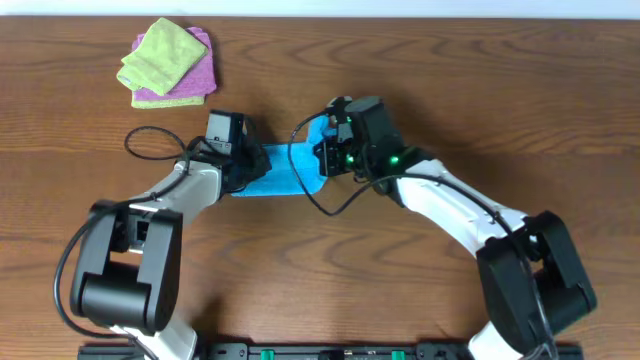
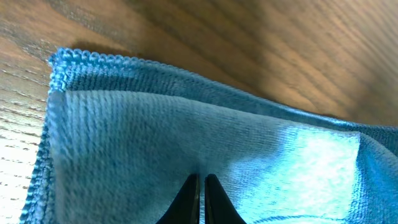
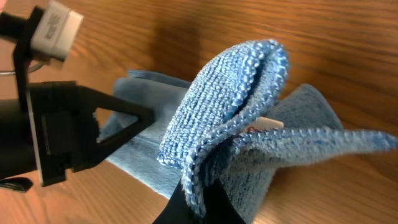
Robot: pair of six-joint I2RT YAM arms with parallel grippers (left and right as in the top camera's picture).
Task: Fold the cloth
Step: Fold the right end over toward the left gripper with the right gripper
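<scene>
The sky-blue cloth (image 1: 281, 179) lies partly folded at the table's middle, between my two grippers. My left gripper (image 1: 246, 165) is on its left part. In the left wrist view its fingers (image 2: 200, 179) are shut, tips pinching a thin layer of the cloth (image 2: 155, 130) between them. My right gripper (image 1: 326, 156) is at the cloth's right end. In the right wrist view its fingers (image 3: 202, 190) are shut on a hemmed edge of the cloth (image 3: 236, 87), held up and curled over above the rest. The left gripper's body (image 3: 68, 130) shows there at the left.
A lime-green folded cloth (image 1: 160, 55) lies on a purple folded cloth (image 1: 193, 82) at the far left back. A black cable loop (image 1: 150, 140) lies left of the left gripper. Another cable (image 1: 300, 165) crosses above the blue cloth. The table is brown wood (image 1: 450, 80).
</scene>
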